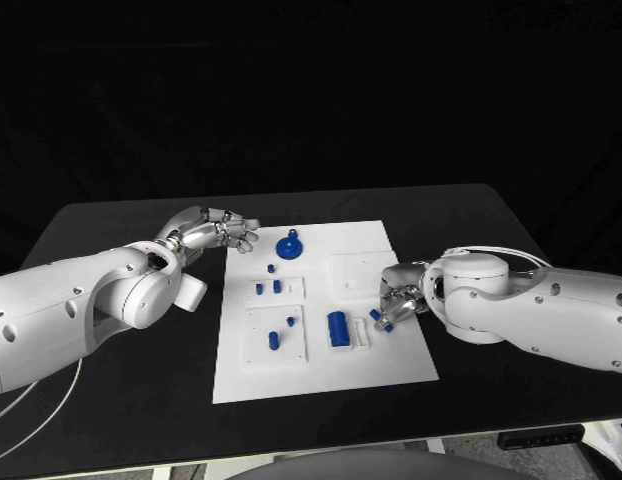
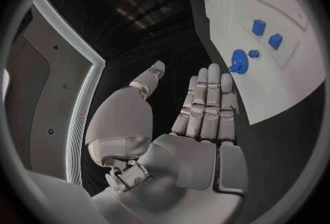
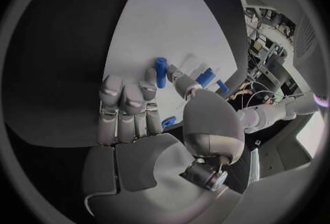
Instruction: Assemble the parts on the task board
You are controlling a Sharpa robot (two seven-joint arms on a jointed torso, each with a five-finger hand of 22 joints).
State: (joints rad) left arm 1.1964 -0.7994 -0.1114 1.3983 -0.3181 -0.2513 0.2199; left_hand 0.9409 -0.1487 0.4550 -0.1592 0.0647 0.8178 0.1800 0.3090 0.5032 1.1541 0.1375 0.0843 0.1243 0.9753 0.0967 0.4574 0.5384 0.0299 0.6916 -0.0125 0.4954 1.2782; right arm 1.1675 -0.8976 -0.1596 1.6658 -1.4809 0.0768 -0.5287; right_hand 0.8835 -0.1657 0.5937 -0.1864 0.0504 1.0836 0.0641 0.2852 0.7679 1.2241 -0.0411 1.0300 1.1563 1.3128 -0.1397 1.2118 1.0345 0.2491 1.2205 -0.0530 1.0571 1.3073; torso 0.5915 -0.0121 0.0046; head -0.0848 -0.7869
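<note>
Right hand (image 1: 399, 296) pinches a small blue peg (image 3: 161, 72) over the board (image 1: 398, 365): seemingly light, rigid, slippery, best gripped mid-shaft; left hand (image 1: 213, 231) open, empty.

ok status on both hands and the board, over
Left hand open beside task board. Right hand pinching small blue part over board. Nothing blocking.

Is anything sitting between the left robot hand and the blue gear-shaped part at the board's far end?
Nothing visible does. The left robot hand is open, beside the white task board's far left corner, and only bare black table and bare board separate it from the blue gear-shaped part.
</note>
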